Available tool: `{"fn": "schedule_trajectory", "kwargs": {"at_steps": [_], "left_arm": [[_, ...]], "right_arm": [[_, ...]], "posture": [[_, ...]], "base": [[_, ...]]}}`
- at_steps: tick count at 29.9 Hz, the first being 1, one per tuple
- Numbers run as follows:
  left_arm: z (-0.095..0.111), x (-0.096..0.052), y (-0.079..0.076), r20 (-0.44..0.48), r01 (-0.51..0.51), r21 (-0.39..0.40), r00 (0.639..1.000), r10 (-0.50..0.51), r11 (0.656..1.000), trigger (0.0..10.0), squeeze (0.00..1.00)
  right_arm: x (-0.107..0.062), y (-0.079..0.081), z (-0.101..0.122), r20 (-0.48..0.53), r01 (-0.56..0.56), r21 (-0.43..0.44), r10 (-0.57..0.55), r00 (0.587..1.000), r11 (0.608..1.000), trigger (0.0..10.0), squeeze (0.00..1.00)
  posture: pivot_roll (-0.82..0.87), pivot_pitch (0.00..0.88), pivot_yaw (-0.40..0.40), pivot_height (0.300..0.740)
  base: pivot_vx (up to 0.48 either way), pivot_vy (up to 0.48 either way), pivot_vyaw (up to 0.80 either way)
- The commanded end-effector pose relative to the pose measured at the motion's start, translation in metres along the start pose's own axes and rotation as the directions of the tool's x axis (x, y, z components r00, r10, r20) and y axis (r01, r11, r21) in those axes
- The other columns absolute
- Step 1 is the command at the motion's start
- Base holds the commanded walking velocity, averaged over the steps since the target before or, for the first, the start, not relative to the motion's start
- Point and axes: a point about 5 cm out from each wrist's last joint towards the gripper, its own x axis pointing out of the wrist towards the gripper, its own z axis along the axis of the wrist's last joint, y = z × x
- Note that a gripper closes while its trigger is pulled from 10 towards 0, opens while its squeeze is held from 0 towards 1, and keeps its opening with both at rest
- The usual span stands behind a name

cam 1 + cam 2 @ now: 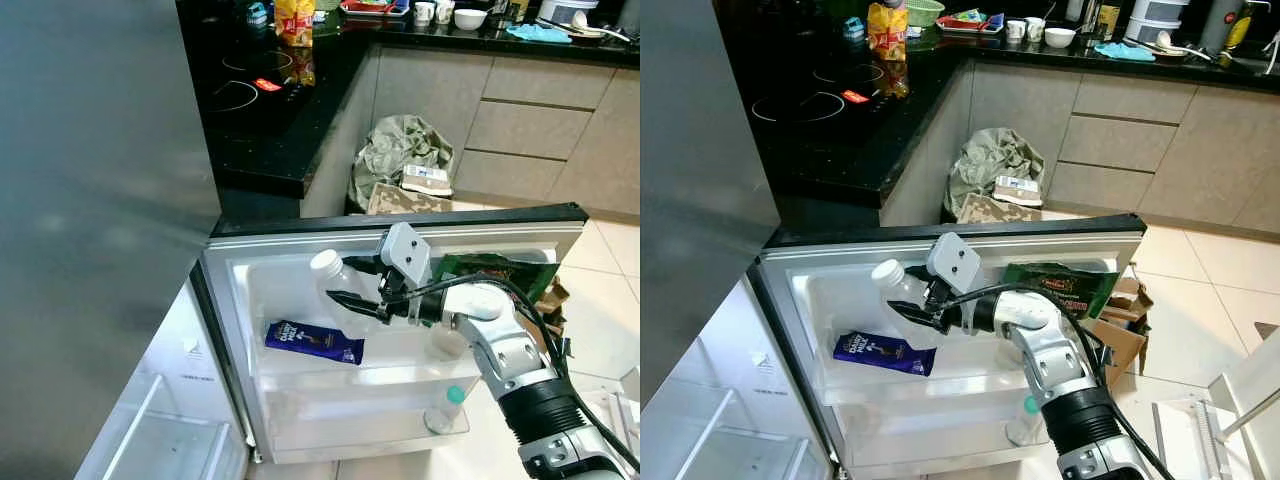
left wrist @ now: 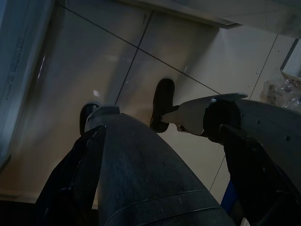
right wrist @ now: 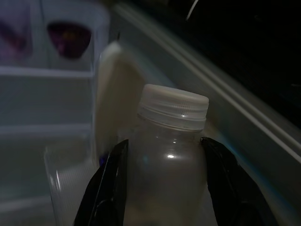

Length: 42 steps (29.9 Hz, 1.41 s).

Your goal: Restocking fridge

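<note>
R pincer (image 1: pixel 352 284) pinching clear bottle (image 1: pixel 338 281) by shoulders, tilted, cap at 10 o'clock, I'd say to clear door shelf (image 1: pixel 330 385) rim | choc bar (image 1: pixel 314 341) at 7 | L arm idle, pincer unclear | black surface (image 1: pixel 262 150) far at 12
</note>
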Motion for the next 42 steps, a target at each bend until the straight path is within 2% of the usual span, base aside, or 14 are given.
{"fn": "schedule_trajectory", "kwargs": {"at_steps": [1,4,6,8,12,13,16,18,21,26,30,32,39,42], "left_arm": [[-0.014,-0.002,-0.002,-0.035,0.003,-0.03,0.999,-0.004,1.0,10.0,0.0],[-0.014,-0.002,-0.002,-0.036,0.004,-0.03,0.999,-0.006,1.0,10.0,0.0],[-0.015,-0.002,-0.003,-0.037,0.007,-0.031,0.999,-0.008,0.999,10.0,0.0],[-0.015,-0.002,-0.003,-0.037,0.007,-0.031,0.999,-0.008,0.999,10.0,0.0],[-0.016,-0.001,-0.004,-0.035,0.011,-0.031,0.999,-0.012,0.999,10.0,0.0],[-0.016,-0.001,-0.004,-0.035,0.011,-0.031,0.999,-0.012,0.999,10.0,0.0],[-0.016,-0.001,-0.005,-0.035,0.011,-0.033,0.999,-0.012,0.999,10.0,0.0],[-0.017,-0.001,-0.005,-0.04,0.012,-0.031,0.999,-0.014,0.999,10.0,0.0],[-0.017,-0.001,-0.005,-0.04,0.012,-0.031,0.999,-0.014,0.999,10.0,0.0],[-0.016,-0.001,-0.005,-0.036,0.012,-0.031,0.999,-0.013,0.999,10.0,0.0],[-0.016,-0.001,-0.005,-0.034,0.011,-0.032,0.999,-0.012,0.999,10.0,0.0],[-0.016,-0.001,-0.004,-0.033,0.01,-0.033,0.999,-0.011,0.999,10.0,0.0],[-0.02,-0.003,-0.003,-0.039,0.01,-0.037,0.999,-0.011,0.999,10.0,0.0],[-0.021,-0.004,-0.002,-0.041,0.01,-0.038,0.999,-0.011,0.999,10.0,0.0]], "right_arm": [[0.001,-0.002,0.006,0.032,0.062,0.054,-0.064,0.997,0.997,0.0,0.0],[0.003,-0.003,0.008,0.039,0.09,0.086,-0.093,0.995,0.992,0.0,0.0],[0.006,-0.005,0.01,0.032,0.18,0.162,-0.188,0.982,0.97,0.0,0.0],[0.006,-0.007,0.009,0.024,0.21,0.178,-0.218,0.976,0.961,0.0,0.0],[-0.001,-0.013,-0.013,-0.084,0.392,0.222,-0.383,0.92,0.893,0.0,0.0],[-0.001,-0.013,-0.013,-0.084,0.392,0.222,-0.383,0.92,0.893,0.0,0.0],[-0.006,-0.013,-0.023,-0.127,0.46,0.218,-0.443,0.888,0.861,0.0,0.0],[-0.01,-0.012,-0.031,-0.174,0.521,0.223,-0.492,0.853,0.824,0.0,0.0],[-0.011,-0.01,-0.036,-0.194,0.535,0.231,-0.501,0.844,0.812,0.0,0.0],[-0.01,-0.004,-0.04,-0.19,0.546,0.293,-0.512,0.838,0.785,0.0,0.0],[-0.011,-0.006,-0.038,-0.15,0.543,0.353,-0.527,0.837,0.762,0.0,0.0],[-0.015,-0.012,-0.036,-0.093,0.542,0.406,-0.557,0.825,0.735,0.0,0.0],[-0.024,-0.021,-0.039,-0.056,0.585,0.44,-0.63,0.775,0.681,0.0,0.0],[-0.024,-0.021,-0.041,-0.061,0.605,0.422,-0.645,0.762,0.675,0.0,0.0]], "posture": [[-0.14,0.048,-0.05,0.74],[-0.15,0.048,-0.052,0.74],[-0.15,0.047,-0.057,0.74],[-0.15,0.047,-0.057,0.74],[-0.16,0.038,-0.076,0.74],[-0.16,0.038,-0.076,0.74],[-0.16,0.037,-0.078,0.74],[-0.16,0.037,-0.078,0.74],[-0.16,0.037,-0.079,0.74],[-0.16,0.04,-0.079,0.74],[-0.16,0.045,-0.079,0.74],[-0.15,0.057,-0.072,0.74],[-0.15,0.072,-0.067,0.74],[-0.14,0.078,-0.063,0.74]], "base": [[0.0,0.0,0.0],[0.0,0.0,0.0],[0.0,0.0,0.0],[0.0,0.0,0.0],[0.0,0.0,0.0],[0.0,0.0,0.0],[0.0,0.0,0.0],[0.0,0.0,0.0],[0.0,0.0,0.0],[0.0,0.0,0.0],[0.0,0.0,0.0],[0.0,0.0,0.0],[0.0,0.0,0.0],[0.0,0.0,0.0]]}}
